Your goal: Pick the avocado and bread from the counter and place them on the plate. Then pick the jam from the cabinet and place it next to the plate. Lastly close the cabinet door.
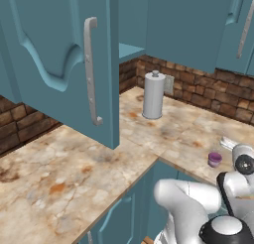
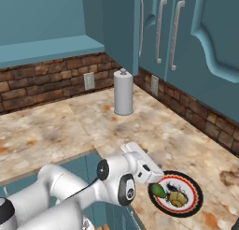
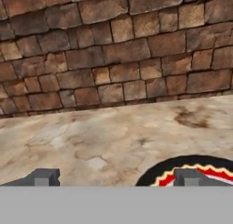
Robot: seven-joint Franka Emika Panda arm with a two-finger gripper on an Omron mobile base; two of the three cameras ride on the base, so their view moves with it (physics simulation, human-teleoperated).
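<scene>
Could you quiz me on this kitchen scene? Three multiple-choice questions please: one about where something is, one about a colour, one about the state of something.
1. Where is the jam?
A. on the counter
B. in the cabinet
C. on the plate

2. What colour is the plate rim?
A. blue
B. red-orange
C. green

3. How is the cabinet door?
A. shut
B. missing
C. swung open

Answers: 1 A, the purple jar stands on the stone worktop in the left base view. 2 B, the rim shows red-orange inside a black ring. 3 C, the door juts out over the counter.
</scene>
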